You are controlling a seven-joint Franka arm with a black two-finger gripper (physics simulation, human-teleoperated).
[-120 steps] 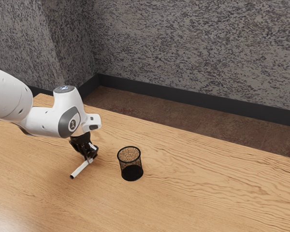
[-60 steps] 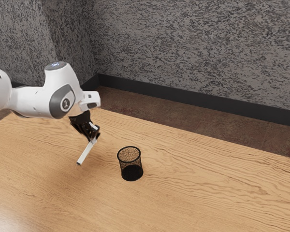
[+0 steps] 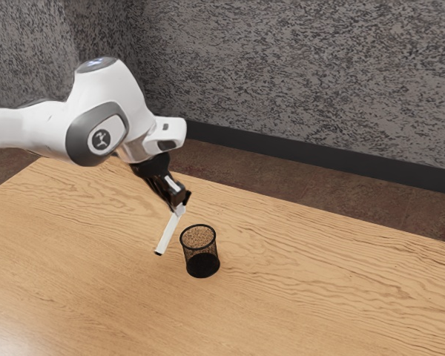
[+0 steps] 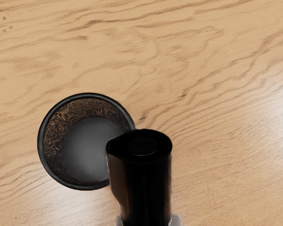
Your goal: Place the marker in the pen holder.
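Marker tilted, pinched in end effector, apparently above wooden table; pen holder upright nearby.

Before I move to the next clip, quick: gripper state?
Gripper: closed, holding the marker at a tilt, outside the pen holder.
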